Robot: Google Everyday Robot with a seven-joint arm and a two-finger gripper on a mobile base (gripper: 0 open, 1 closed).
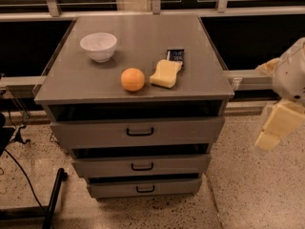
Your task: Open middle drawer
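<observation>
The grey cabinet (209, 87) has three drawer fronts stacked one above the other. The middle drawer (95, 167) is the mid-sized front, with a small black bar handle (142, 166). A dark gap shows above it. The taller drawer (86, 133) is above it and the narrowest drawer (109, 189) is below. My gripper (276, 128), cream-coloured, hangs at the right edge of the view. It is to the right of the cabinet, higher than the cabinet top, and touches nothing.
On the cabinet top stand a white bowl (99, 46), an orange (132, 79), a yellow sponge (166, 73) and a small dark packet (175, 55). A rail and dark window panels run behind. A black pole (53, 199) and cables lie on the floor at the left.
</observation>
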